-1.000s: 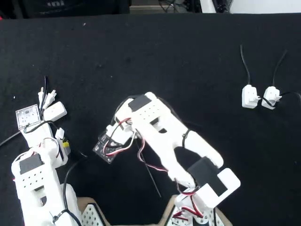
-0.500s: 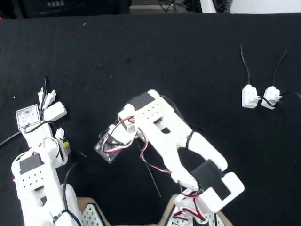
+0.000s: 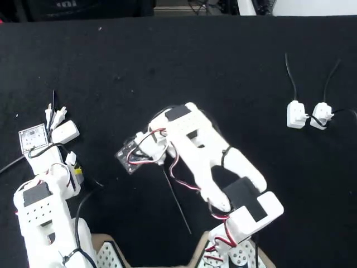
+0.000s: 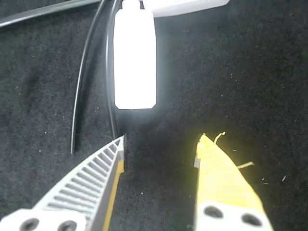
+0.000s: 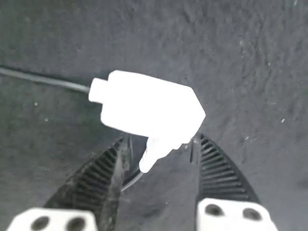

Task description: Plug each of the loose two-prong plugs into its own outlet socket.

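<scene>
Simply blocky white plug (image 5: 149,110), fuzzy cloth (image 5: 240,48)

Looks like a robotics lab bench or a hobby workshop corner. Going by the table (image 3: 167,61) draped all over in black, the white plastic left arm (image 3: 44,206) and right arm (image 3: 206,156) mounted at the near edge, loose red and white wires (image 3: 187,185) hanging out, a bare circuit board (image 3: 32,138) strapped on, plus tangled cables (image 3: 209,6) and dark gear (image 3: 83,6) behind the far edge
</scene>
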Robot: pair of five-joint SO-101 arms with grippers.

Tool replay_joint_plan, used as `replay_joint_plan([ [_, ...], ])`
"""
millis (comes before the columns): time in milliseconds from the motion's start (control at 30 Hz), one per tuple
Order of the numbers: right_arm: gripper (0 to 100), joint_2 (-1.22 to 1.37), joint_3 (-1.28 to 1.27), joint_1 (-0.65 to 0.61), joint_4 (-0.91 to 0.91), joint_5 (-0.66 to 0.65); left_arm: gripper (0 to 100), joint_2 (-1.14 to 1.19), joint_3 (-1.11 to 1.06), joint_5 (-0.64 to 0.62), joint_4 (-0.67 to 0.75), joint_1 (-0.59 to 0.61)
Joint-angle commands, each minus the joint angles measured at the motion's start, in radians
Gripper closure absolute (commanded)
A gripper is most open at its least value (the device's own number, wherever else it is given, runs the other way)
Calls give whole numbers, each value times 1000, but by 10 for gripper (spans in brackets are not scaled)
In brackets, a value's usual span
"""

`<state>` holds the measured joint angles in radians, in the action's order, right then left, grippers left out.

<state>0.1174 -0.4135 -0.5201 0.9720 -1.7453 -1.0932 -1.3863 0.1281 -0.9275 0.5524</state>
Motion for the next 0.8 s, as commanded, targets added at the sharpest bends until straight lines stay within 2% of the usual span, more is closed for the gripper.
replay_joint_plan([
  [0, 815, -13, 19, -49, -17, 14, 762, -12, 42, -3, 8, 8],
  [367, 813, -8, 13, -95, -72, 173, 762, -12, 42, -3, 8, 8],
  [533, 815, 28, 19, -34, -72, 219, 762, -12, 42, -5, 8, 8],
  [667, 815, 94, 21, -5, -74, 327, 762, -12, 42, -3, 8, 10],
  [767, 815, 143, 36, 8, -126, 347, 762, -12, 44, -5, 8, 10],
])
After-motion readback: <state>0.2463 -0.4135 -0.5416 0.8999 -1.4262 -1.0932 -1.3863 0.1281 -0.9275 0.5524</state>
